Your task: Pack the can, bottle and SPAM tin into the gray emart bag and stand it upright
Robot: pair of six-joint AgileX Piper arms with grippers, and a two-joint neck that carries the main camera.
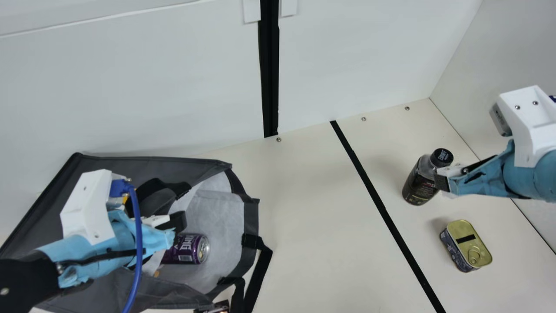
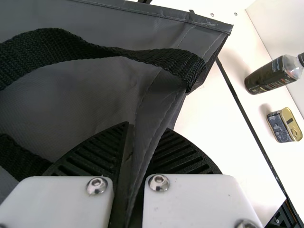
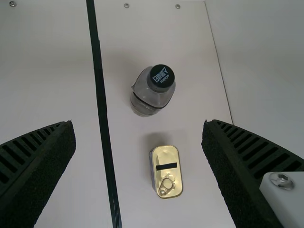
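Cream table point(image 1: 304, 195) has black stripe point(image 1: 382, 208) between bag point(image 1: 191, 168) and bottle point(image 1: 418, 184).

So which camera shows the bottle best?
The main view: the bottle shows cap and dark label there, though my right hand overlaps it. The left wrist view cuts off part of its cap; the right wrist view looks down on cap and shoulder.
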